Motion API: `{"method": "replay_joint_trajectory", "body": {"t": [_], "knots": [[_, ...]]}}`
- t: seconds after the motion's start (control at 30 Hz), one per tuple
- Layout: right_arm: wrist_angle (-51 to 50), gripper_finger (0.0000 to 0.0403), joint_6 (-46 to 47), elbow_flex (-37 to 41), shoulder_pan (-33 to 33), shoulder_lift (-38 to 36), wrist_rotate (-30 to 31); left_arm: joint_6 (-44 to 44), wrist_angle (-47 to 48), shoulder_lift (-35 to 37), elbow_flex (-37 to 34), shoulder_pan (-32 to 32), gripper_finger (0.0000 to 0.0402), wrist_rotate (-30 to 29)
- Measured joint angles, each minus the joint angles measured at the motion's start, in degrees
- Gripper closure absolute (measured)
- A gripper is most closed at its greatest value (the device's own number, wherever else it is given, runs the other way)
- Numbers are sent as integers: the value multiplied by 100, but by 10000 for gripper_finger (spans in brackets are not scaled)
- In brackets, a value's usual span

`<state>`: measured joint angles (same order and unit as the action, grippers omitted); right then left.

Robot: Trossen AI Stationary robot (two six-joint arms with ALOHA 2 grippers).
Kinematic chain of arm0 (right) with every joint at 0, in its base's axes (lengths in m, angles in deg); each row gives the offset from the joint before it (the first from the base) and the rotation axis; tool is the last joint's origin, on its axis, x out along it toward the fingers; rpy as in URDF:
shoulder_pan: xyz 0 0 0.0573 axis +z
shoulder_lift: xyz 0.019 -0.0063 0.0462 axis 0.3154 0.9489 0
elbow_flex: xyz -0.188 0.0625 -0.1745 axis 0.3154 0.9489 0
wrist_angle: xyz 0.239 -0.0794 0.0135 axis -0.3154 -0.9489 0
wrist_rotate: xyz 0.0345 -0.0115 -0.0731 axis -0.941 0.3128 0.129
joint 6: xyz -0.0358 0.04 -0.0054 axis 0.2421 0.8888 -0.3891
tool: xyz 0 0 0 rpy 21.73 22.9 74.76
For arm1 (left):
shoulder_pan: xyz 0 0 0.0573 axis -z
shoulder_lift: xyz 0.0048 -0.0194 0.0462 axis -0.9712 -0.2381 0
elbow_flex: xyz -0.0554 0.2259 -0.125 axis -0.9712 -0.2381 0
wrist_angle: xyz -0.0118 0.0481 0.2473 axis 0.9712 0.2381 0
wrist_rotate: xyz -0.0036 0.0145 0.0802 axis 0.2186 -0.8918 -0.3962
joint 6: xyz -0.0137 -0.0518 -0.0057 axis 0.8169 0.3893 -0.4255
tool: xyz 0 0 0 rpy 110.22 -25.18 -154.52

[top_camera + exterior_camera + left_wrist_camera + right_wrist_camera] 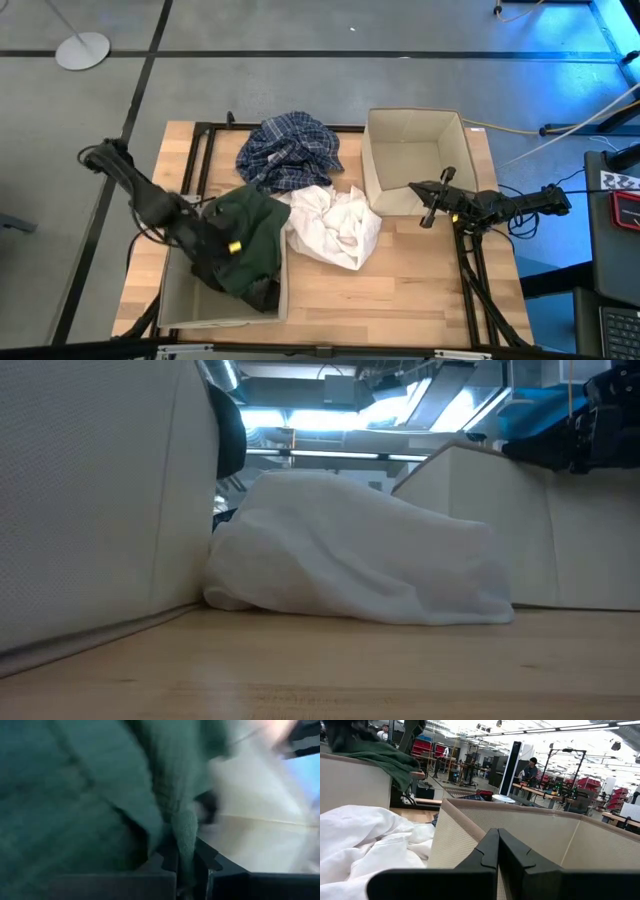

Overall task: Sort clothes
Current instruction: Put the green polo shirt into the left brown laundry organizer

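Note:
My left gripper (228,246) is over the left beige bin (180,300), shut on the dark green piece (252,222), which drapes over the bin's far right corner. A dark grey-black piece (263,293) lies in that bin. The white piece (335,228) lies crumpled on the table's middle and also shows in the low view (350,550). The blue-and-white plaid shirt (290,150) lies in a heap behind it. My right gripper (432,212) is shut and empty, at the near wall of the right beige bin (415,135). My left gripper pinches a bunched fold of the dark green piece (184,837) between its two fingers (167,862). The cloth spreads out beyond the fingertips. In the high view the piece lies partly on the bin's rim (285,262) and partly inside the bin.
The right bin stands open at the far right, and its wall shows just ahead of my right fingers (520,827). Bare wood (400,300) lies at the near right of the table. People stand at benches in the room beyond (532,767).

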<state>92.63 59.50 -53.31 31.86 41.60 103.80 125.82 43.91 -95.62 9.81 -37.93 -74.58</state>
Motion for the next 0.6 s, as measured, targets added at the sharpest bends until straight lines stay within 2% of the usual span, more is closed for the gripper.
{"method": "replay_joint_trajectory", "body": {"t": [0.13, 0.3, 0.4, 0.6], "knots": [[0, 391, 0, 0, 0, 0, 0, 502, -79, -204, -779, 284, 395, 8], [0, 391, 0, 0, 0, 0, -2, 747, -929, -259, -1837, 458, 394, 506], [-1, 391, 0, 0, 0, 0, -13, 761, -1317, -251, -2364, 489, 394, 532], [-4, 391, 2, 0, 0, 0, -41, 644, -1810, -226, -2942, 420, 394, 571]]}}
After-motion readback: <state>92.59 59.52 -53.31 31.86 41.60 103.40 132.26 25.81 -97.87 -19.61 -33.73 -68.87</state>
